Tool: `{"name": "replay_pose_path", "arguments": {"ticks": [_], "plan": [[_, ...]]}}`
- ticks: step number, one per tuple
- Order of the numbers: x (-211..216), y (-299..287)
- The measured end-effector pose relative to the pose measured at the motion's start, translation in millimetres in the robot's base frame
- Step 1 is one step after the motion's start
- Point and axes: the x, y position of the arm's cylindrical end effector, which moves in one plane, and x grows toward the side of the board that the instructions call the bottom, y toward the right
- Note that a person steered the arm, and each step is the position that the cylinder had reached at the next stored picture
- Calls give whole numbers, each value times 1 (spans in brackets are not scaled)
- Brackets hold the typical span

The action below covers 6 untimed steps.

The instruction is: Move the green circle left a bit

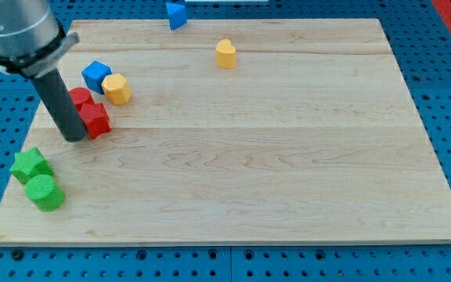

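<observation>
The green circle [45, 193] is a short green cylinder near the board's bottom left corner. A green star [30, 164] touches it on its upper left. My tip [74, 138] rests on the board above and to the right of the green circle, apart from it. The tip stands right beside the left side of a red block [95, 120]. A second red block [80, 99] sits just above that one, partly behind the rod.
A blue cube [96, 75] and a yellow hexagon-like block [117, 88] sit together above the red blocks. A yellow block [225, 53] stands near the top middle. A blue block [176, 15] sits at the board's top edge. The wooden board [288, 157] lies on a blue pegboard.
</observation>
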Motion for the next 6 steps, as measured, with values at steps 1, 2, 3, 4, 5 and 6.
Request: {"name": "replay_pose_path", "arguments": {"ticks": [1, 2, 3, 4, 5, 6], "plan": [[-12, -8], [12, -5], [63, 23], [127, 18], [147, -20], [137, -57]]}}
